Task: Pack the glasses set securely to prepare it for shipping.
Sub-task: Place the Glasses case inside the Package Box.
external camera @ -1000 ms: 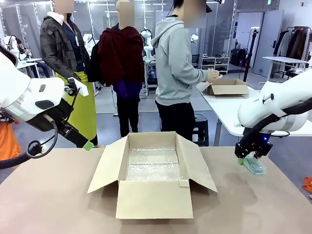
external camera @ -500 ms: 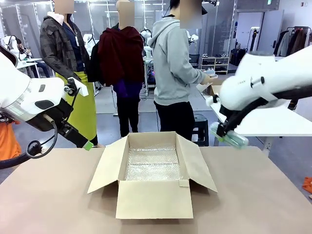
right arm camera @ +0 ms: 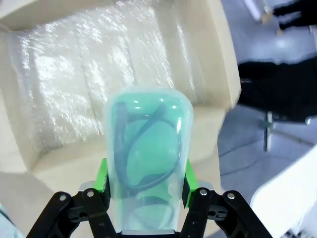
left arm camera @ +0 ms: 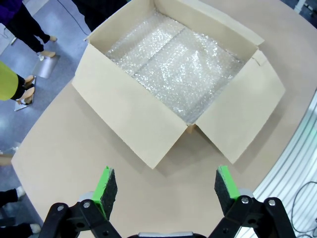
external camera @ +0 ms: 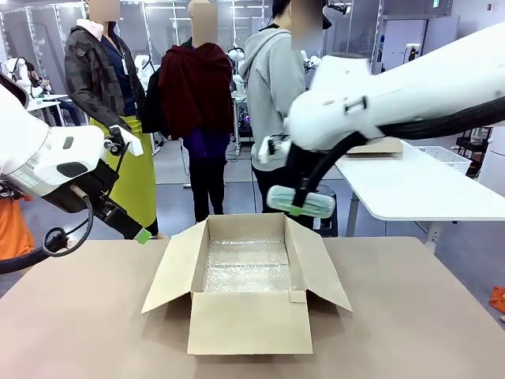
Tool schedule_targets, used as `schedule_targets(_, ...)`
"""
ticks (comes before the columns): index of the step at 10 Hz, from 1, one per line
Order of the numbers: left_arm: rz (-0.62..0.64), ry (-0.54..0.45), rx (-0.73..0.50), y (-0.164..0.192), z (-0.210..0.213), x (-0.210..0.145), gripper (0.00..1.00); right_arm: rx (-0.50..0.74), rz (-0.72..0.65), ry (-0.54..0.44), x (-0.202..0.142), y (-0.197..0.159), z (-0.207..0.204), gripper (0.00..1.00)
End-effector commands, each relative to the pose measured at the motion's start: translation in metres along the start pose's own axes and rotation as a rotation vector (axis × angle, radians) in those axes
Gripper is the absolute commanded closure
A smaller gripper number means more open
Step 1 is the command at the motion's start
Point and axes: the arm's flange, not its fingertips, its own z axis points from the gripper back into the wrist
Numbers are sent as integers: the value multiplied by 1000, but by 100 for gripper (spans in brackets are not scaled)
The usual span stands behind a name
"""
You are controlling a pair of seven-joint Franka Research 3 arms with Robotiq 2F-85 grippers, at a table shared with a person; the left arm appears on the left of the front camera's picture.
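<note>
A brown tabletop (external camera: pixel 71 316) fills the near ground. Beyond it on the right stands a white table (external camera: pixel 410 193) on grey legs, a white mesh basket (external camera: pixel 443 156) on top and a black stool (external camera: pixel 328 227) just left of it. The floor (external camera: pixel 170 170) is pale grey. Far back are glass partitions (external camera: pixel 47 31) on the left and a pale door (external camera: pixel 394 43) on the right.

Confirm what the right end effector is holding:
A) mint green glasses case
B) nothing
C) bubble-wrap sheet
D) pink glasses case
A: the right end effector is shut on the mint green glasses case, carried in the air by the cardboard box, which stands open.
</note>
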Motion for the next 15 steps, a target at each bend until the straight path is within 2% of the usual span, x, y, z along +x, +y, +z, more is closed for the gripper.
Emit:
schedule_targets(1,-5,0,7,1,1,0,0,-13,118,52,50,-7,-31,36)
schedule_targets(2,-5,0,7,1,1,0,0,-8,184,55,77,-5,-48,36)
schedule_targets(4,-5,0,7,1,1,0,0,27,226,58,98,-20,-84,36)
schedule_targets(6,-5,0,7,1,1,0,0,99,229,62,106,-36,-137,36)
schedule_targets(8,-5,0,7,1,1,0,0,142,237,79,110,-38,-172,36)
schedule_targets(12,-5,0,7,1,1,0,0,178,224,131,109,-35,-203,36)
schedule_targets(13,-5,0,7,1,1,0,0,189,222,127,108,-35,-205,28)
schedule_targets(14,-5,0,7,1,1,0,0,190,225,135,106,-33,-209,10)
schedule_targets(15,-5,0,7,1,1,0,0,191,229,132,106,-32,-208,0)
